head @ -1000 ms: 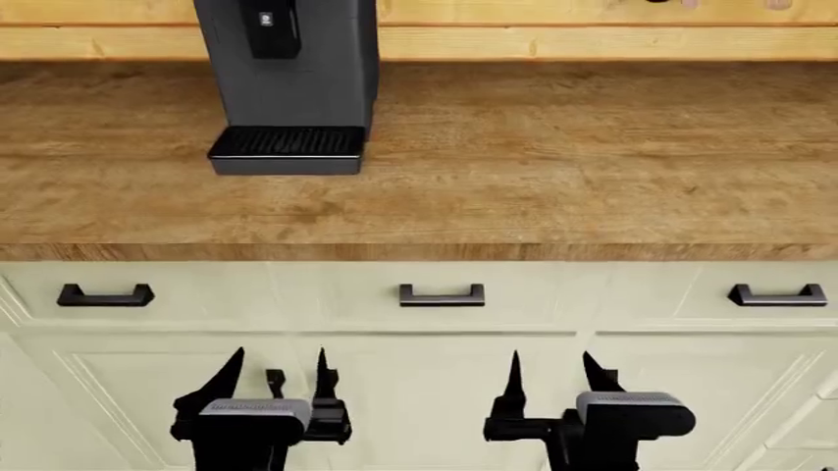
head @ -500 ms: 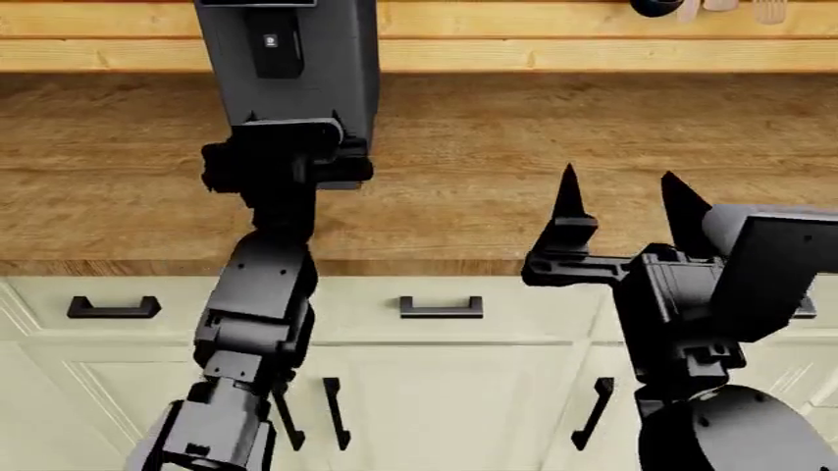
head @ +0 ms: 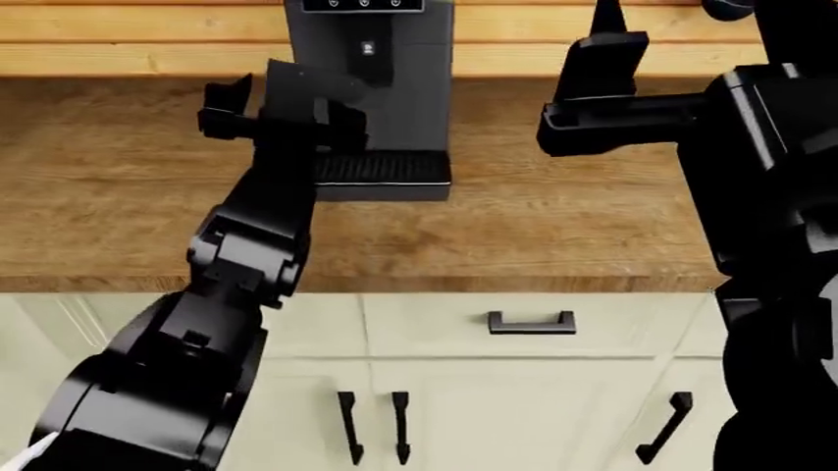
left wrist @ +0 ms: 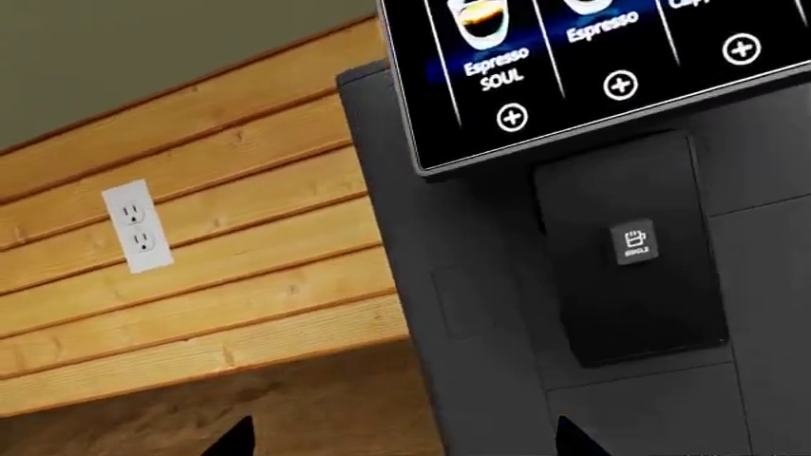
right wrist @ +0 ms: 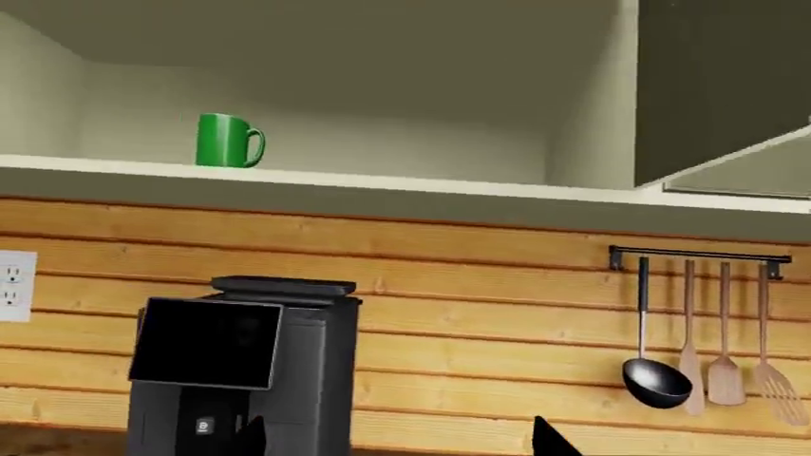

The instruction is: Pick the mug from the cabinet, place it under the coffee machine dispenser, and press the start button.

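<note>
Mug (right wrist: 228,141): green, upright on the open upper cabinet shelf (right wrist: 380,180), handle turned toward the utensil rail, near the shelf's front edge, open space all round it. Seen in the right wrist view only.

Left wrist view: coffee machine (left wrist: 609,285) fills most of the frame, very close. Lit touchscreen (left wrist: 595,66) above, black dispenser (left wrist: 631,255) with a white cup icon below it. Wood plank wall (left wrist: 190,285) with a white outlet (left wrist: 136,226) beside the machine. Two dark fingertip points (left wrist: 235,439) at the frame edge, set well apart with nothing between.

Head view: left gripper (head: 255,103) raised over the wooden countertop (head: 550,226), just beside the machine and its ribbed drip tray (head: 380,169); fingers partly hidden by the wrist. Right gripper (head: 596,59) high, well clear of the machine, with bare counter below; only one finger shows clearly here. Counter front edge runs straight; cream drawers and doors with black handles (head: 529,322) below.

Right wrist view: machine stands under the shelf, roughly below the mug, open wall between them. Cabinet door (right wrist: 723,85) swung open. Rail (right wrist: 700,255) with ladle and spatulas on the wall, well apart from the machine. Two fingertips (right wrist: 552,437) spread, holding nothing.
</note>
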Tool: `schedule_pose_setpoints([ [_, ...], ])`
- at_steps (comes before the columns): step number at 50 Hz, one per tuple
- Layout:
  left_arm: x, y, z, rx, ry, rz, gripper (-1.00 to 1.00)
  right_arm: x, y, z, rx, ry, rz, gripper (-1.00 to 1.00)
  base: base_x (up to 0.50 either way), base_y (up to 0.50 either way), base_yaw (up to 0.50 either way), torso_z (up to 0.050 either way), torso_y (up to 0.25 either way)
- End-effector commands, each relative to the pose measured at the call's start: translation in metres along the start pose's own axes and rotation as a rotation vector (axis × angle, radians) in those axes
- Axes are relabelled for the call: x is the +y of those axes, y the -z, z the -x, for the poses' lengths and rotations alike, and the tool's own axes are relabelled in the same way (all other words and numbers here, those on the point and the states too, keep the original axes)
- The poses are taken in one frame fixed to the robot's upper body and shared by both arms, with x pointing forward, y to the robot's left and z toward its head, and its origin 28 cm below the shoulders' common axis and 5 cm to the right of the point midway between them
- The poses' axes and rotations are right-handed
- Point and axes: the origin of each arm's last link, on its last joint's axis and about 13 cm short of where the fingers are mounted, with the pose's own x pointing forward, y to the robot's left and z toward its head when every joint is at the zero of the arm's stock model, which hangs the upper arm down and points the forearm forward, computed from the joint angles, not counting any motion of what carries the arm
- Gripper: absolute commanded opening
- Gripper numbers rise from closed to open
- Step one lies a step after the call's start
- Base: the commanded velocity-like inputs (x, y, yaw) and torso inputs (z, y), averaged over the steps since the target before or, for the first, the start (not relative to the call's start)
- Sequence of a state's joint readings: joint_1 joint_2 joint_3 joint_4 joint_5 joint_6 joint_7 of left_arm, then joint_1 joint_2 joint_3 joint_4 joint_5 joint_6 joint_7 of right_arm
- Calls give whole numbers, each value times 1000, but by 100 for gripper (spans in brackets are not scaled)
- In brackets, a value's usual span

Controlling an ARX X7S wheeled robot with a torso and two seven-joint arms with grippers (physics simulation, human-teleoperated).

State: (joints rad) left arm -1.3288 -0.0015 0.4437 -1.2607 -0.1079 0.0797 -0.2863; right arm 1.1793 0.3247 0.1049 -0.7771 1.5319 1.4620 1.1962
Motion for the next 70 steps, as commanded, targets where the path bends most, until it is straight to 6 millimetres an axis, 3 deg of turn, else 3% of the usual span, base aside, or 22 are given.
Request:
schedule_pose_setpoints([
  [1,4,-2,-3,17,4,-37,100,-3,-13,3,-40,15,51,100,129,500,0,0,0],
  [22,4,-1,-2,30,7,-38,100,-4,-29,7,-93,39,94,100,165,500,0,0,0],
  [33,4,-1,-2,34,6,-48,100,-4,-49,11,-182,58,112,100,468,242,0,0,0],
  [56,6,-1,-2,87,-7,24,100,6,-76,47,-281,0,134,100,500,234,0,0,0],
  [70,6,-1,-2,86,-7,14,100,6,-83,53,-302,9,143,100,500,290,0,0,1],
])
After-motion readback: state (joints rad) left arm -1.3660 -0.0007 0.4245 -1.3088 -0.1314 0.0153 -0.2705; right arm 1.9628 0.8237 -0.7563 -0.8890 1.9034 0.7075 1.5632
